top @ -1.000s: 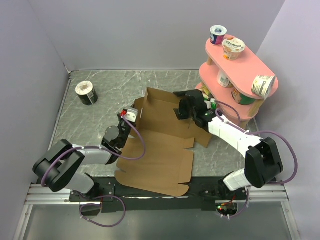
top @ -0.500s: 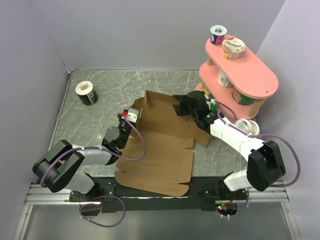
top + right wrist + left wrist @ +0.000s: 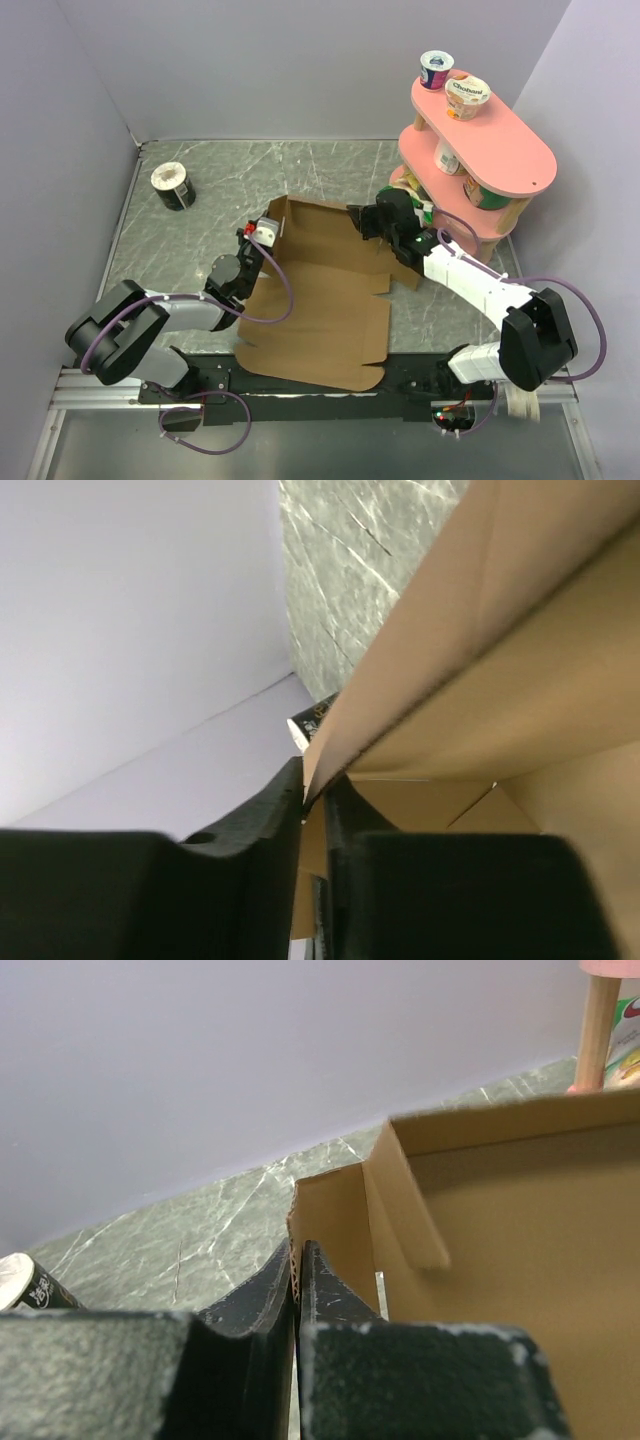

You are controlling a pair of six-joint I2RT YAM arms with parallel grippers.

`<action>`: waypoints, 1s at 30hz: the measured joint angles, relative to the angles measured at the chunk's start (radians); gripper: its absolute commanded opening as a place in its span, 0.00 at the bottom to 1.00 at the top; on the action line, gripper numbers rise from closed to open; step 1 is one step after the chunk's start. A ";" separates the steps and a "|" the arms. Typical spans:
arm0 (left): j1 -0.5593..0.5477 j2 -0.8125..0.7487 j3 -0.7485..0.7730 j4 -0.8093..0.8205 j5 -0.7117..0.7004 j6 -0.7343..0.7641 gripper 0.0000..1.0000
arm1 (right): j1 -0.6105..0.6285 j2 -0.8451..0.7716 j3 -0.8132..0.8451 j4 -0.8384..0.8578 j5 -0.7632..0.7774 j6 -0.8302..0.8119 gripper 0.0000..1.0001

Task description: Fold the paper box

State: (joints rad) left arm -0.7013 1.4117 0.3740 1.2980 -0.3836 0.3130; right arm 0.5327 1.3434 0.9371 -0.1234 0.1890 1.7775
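A white yogurt cup [image 3: 521, 403] has dropped off the pink shelf [image 3: 500, 140]. The left gripper [image 3: 297, 1260] and right gripper [image 3: 315, 792] each pinch a raised wall of the plain brown corrugated cardboard box [image 3: 320, 300], which lies mid-way across the grey-green marble table [image 3: 220, 180] between lavender walls [image 3: 300, 60].

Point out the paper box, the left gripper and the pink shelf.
paper box [image 3: 320, 320]: top external view, flat near panel.
left gripper [image 3: 297, 1252]: left wrist view, between fingertips.
pink shelf [image 3: 500, 150]: top external view, bare top tier.

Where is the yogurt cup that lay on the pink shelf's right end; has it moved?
Yes. The yogurt cup has left the pink shelf and is down by the right arm's base, blurred.
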 measured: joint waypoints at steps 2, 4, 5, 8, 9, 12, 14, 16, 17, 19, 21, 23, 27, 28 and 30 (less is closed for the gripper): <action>-0.003 0.000 -0.004 0.000 -0.001 0.000 0.18 | 0.000 0.000 -0.011 0.007 -0.002 0.004 0.00; -0.006 0.000 -0.011 -0.002 -0.003 0.000 0.30 | 0.000 0.000 -0.022 0.017 -0.001 0.006 0.00; -0.007 0.000 -0.013 -0.004 -0.003 0.000 0.42 | 0.000 0.000 -0.024 0.023 0.000 0.005 0.00; -0.009 0.000 -0.017 -0.001 0.004 -0.011 0.63 | 0.000 0.002 -0.028 0.032 0.007 -0.013 0.00; -0.010 -0.001 -0.017 -0.001 0.010 -0.019 0.68 | 0.000 0.002 -0.029 0.034 0.011 -0.022 0.00; -0.010 -0.018 -0.017 -0.005 0.033 -0.045 0.86 | 0.001 0.002 -0.029 0.053 0.032 -0.053 0.00; -0.003 -0.055 -0.016 -0.011 0.070 -0.082 0.93 | 0.001 0.002 -0.030 0.074 0.054 -0.077 0.00; 0.016 -0.110 -0.014 -0.039 0.127 -0.134 0.96 | 0.001 -0.001 -0.044 0.120 0.079 -0.099 0.00; 0.034 -0.141 -0.011 -0.061 0.165 -0.166 0.99 | 0.001 -0.005 -0.056 0.144 0.092 -0.109 0.00; 0.081 -0.190 0.005 -0.116 0.233 -0.230 0.99 | 0.000 -0.014 -0.086 0.195 0.112 -0.133 0.00; 0.151 -0.230 0.030 -0.176 0.331 -0.312 0.99 | 0.000 -0.021 -0.112 0.241 0.129 -0.164 0.00; 0.217 -0.255 0.056 -0.231 0.409 -0.388 0.99 | -0.002 -0.026 -0.129 0.284 0.142 -0.199 0.00; 0.328 -0.263 0.109 -0.344 0.525 -0.549 0.98 | -0.007 -0.039 -0.142 0.349 0.152 -0.260 0.00; 0.356 -0.252 0.124 -0.364 0.547 -0.589 0.99 | -0.008 -0.042 -0.143 0.358 0.153 -0.270 0.00; 0.406 -0.224 0.134 -0.371 0.573 -0.662 0.99 | -0.010 -0.051 -0.151 0.389 0.151 -0.291 0.00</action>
State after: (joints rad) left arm -0.2951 1.1877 0.5076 0.9272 0.1890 -0.3492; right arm 0.5232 1.2919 0.7856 0.2657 0.3401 1.4864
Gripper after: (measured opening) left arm 0.987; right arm 0.020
